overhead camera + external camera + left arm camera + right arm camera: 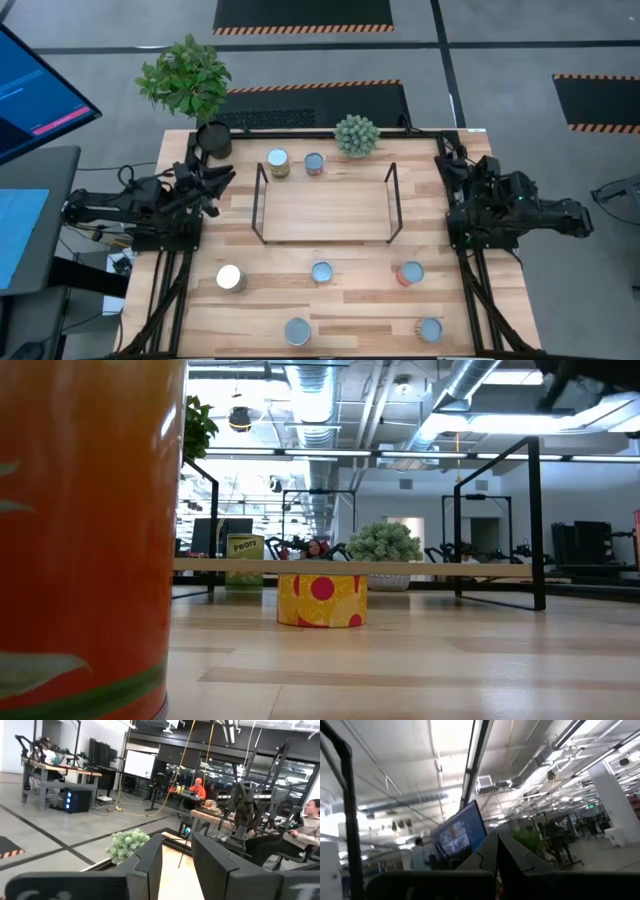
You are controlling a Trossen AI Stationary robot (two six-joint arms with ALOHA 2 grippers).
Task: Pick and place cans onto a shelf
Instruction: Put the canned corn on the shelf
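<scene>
The shelf [325, 205] is a low light-wood board with black wire frames at its two short ends, in the middle of the table; it also shows in the low view [400, 568]. Nothing stands on it. Two cans [278, 162] [314, 164] stand behind it at the far side. Several cans stand on the near half, among them a white-topped one [231, 278] and a red-sided one [410, 273]. My left gripper [222, 180] [177, 865] is open and empty at the table's left edge. My right gripper [450, 170] [496, 855] is shut and empty at the right edge.
A black plant pot [213, 138] with a leafy plant stands at the far left corner. A small round green plant [356, 135] stands behind the shelf. In the low view an orange can [80, 530] fills the left side and a yellow red-dotted can [322, 600] stands mid-table.
</scene>
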